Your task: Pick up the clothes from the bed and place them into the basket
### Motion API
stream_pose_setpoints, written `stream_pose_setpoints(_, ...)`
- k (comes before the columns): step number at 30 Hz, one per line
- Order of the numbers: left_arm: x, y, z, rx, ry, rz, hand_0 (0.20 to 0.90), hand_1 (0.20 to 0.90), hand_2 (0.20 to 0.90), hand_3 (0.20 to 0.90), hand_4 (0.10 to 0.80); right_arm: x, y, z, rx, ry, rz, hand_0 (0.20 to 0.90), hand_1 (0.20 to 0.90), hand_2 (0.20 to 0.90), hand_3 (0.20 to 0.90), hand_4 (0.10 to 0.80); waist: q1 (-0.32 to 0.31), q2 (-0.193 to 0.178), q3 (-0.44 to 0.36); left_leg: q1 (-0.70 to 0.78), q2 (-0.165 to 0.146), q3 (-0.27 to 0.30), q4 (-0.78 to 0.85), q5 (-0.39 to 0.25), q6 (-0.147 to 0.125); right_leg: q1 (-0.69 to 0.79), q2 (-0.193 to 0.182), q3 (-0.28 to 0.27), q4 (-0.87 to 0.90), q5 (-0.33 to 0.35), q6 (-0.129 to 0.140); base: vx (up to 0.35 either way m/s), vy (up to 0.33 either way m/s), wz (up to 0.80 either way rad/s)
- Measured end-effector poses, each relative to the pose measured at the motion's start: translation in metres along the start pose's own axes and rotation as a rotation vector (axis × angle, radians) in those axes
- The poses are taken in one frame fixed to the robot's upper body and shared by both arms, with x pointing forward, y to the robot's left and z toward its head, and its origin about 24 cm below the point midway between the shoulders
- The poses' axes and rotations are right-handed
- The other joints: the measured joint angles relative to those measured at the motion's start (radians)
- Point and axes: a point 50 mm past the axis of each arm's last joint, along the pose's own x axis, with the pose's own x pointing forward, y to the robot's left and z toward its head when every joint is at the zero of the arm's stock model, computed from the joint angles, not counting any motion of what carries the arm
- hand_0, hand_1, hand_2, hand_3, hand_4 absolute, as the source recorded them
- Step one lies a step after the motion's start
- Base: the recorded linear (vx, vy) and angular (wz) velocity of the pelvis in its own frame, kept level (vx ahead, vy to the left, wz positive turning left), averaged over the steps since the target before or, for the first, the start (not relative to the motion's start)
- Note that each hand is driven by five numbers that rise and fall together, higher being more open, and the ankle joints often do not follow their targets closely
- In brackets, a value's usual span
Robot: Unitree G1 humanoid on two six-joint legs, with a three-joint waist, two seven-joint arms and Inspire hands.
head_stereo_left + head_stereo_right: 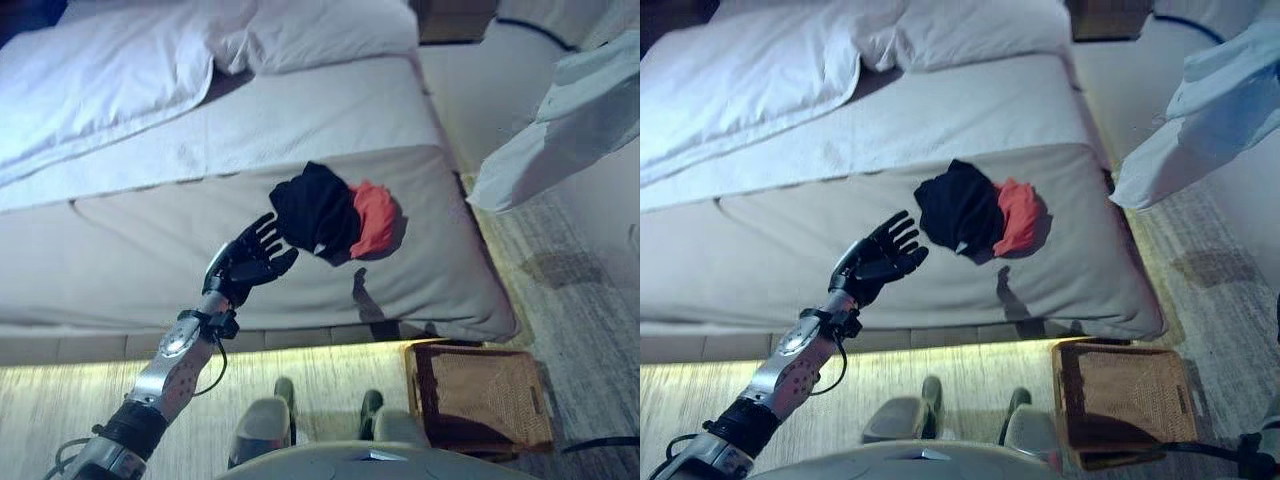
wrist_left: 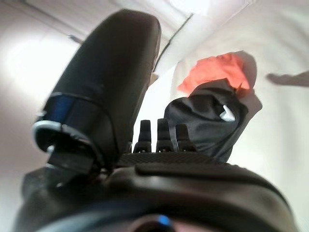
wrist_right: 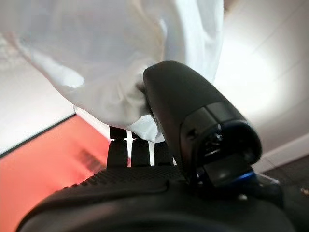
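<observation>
Left eye view: the left hand [image 1: 250,262] is held over the bed [image 1: 120,250] with its fingers straight and spread, nothing grasped. Just past its fingertips a black garment [image 1: 315,210] is seen crumpled on the grey cover, and an orange-red garment [image 1: 376,217] is tucked against its far side — both well inside the mattress edge, with bare cover all round them. White pillows [image 1: 150,60] are set far beyond the hand. Below the mattress corner, on the floor, the wicker basket [image 1: 480,395] is stood. In the right wrist view, the right hand [image 3: 159,159] is closed on a white cloth [image 3: 111,58] — held up clear of the bed's side.
</observation>
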Motion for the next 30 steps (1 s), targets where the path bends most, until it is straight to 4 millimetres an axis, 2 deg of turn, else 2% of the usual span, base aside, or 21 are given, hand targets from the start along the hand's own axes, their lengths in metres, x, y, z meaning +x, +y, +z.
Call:
stream_pose_setpoints(6, -0.001, 0.003, -0.01, -0.022, 0.03, 0.046, 0.9, 0.9, 0.9, 0.9, 0.8, -0.012, 0.008, -0.021, -0.009, -0.01, 0.014, 0.3, 0.3, 0.3, 0.2, 0.1, -0.06, 0.0, -0.035, 0.064, -0.004, 0.027, -0.113, 0.033, -0.002, 0.071, 0.017, 0.021, -0.157, 0.075, 0.005, -0.054, 0.038, -0.14)
stream_pose_setpoints(13, 0.0, 0.006, -0.027, -0.019, 0.078, 0.086, 0.9, 0.9, 0.9, 0.9, 0.8, -0.024, 0.016, -0.034, -0.029, -0.02, 0.065, 0.3, 0.3, 0.3, 0.2, 0.1, -0.112, 0.0, -0.035, 0.104, 0.003, 0.063, -0.165, 0.05, -0.011, 0.075, 0.03, 0.069, -0.18, 0.079, 0.007, -0.035, 0.017, -0.17)
stream_pose_setpoints(17, 0.003, 0.006, -0.03, -0.008, 0.071, 0.096, 0.9, 0.9, 0.9, 0.9, 0.8, -0.039, 0.027, -0.045, -0.037, -0.046, 0.122, 0.3, 0.3, 0.3, 0.2, 0.1, -0.143, 0.0, -0.035, 0.12, 0.006, 0.099, -0.172, 0.05, -0.011, 0.07, 0.036, 0.107, -0.18, 0.079, 0.007, -0.02, 0.01, -0.29)
stream_pose_setpoints(21, 0.009, 0.003, -0.023, 0.032, 0.05, 0.079, 0.9, 0.9, 0.9, 0.9, 0.8, -0.064, 0.041, -0.082, -0.038, 0.004, 0.107, 0.3, 0.3, 0.3, 0.2, 0.1, -0.174, 0.0, -0.036, 0.122, 0.016, 0.122, -0.172, 0.05, -0.011, 0.06, 0.048, 0.134, -0.18, 0.081, 0.008, -0.024, -0.008, -0.18)
stream_pose_setpoints(24, 0.011, 0.001, -0.021, 0.056, 0.044, 0.07, 0.9, 0.9, 0.9, 0.9, 0.8, -0.086, 0.065, -0.116, -0.029, 0.094, 0.159, 0.3, 0.3, 0.3, 0.2, 0.1, -0.202, 0.0, -0.036, 0.129, 0.021, 0.145, -0.172, 0.05, -0.011, 0.056, 0.055, 0.16, -0.18, 0.082, 0.008, 0.009, -0.02, -0.24)
stream_pose_setpoints(25, 0.013, -0.001, -0.021, 0.064, 0.039, 0.063, 0.9, 0.9, 0.9, 0.9, 0.8, -0.1, 0.075, -0.135, -0.032, 0.149, 0.197, 0.3, 0.3, 0.3, 0.2, 0.1, -0.224, 0.0, -0.036, 0.13, 0.024, 0.15, -0.172, 0.05, -0.011, 0.055, 0.059, 0.166, -0.18, 0.082, 0.008, 0.016, -0.021, -0.15)
stream_pose_setpoints(27, 0.014, -0.003, -0.021, 0.07, 0.038, 0.058, 0.9, 0.9, 0.9, 0.9, 0.8, -0.116, 0.085, -0.153, -0.03, 0.206, 0.242, 0.3, 0.3, 0.3, 0.2, 0.1, -0.229, 0.0, -0.036, 0.134, 0.029, 0.169, -0.172, 0.05, -0.011, 0.049, 0.065, 0.184, -0.18, 0.087, 0.016, 0.003, -0.025, -0.26)
stream_pose_setpoints(30, 0.014, -0.005, -0.022, 0.081, 0.039, 0.054, 0.9, 0.9, 0.9, 0.9, 0.8, -0.146, 0.097, -0.182, -0.026, 0.301, 0.319, 0.3, 0.3, 0.3, 0.2, 0.1, -0.254, 0.006, -0.039, 0.139, 0.037, 0.188, -0.173, 0.05, -0.011, 0.042, 0.07, 0.208, -0.18, 0.092, 0.013, -0.027, -0.032, -0.26)
